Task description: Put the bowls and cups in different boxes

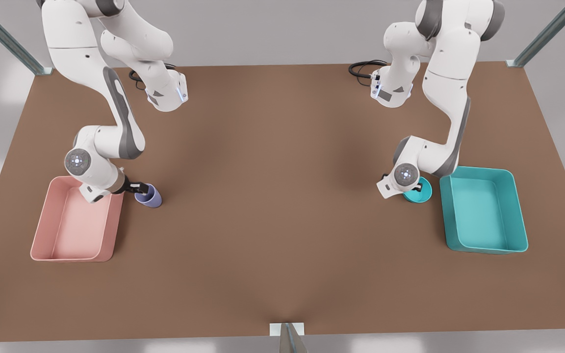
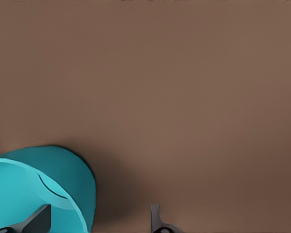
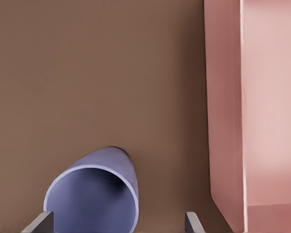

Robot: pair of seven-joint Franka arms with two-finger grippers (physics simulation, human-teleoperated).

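Note:
The teal bowl sits on the brown table just left of the teal tray on the front view's right. My left gripper is low over it and open. In the left wrist view the bowl has one finger inside its rim and the other finger outside, so the gripper straddles the wall. The lavender cup stands beside the pink tray on the front view's left. My right gripper is open around the cup, and the pink tray is close by.
Both trays hold nothing. The brown table spreads wide between the two arms. Black cables lie near the far edge by the arm bases. A metal post stands at the middle of the near edge.

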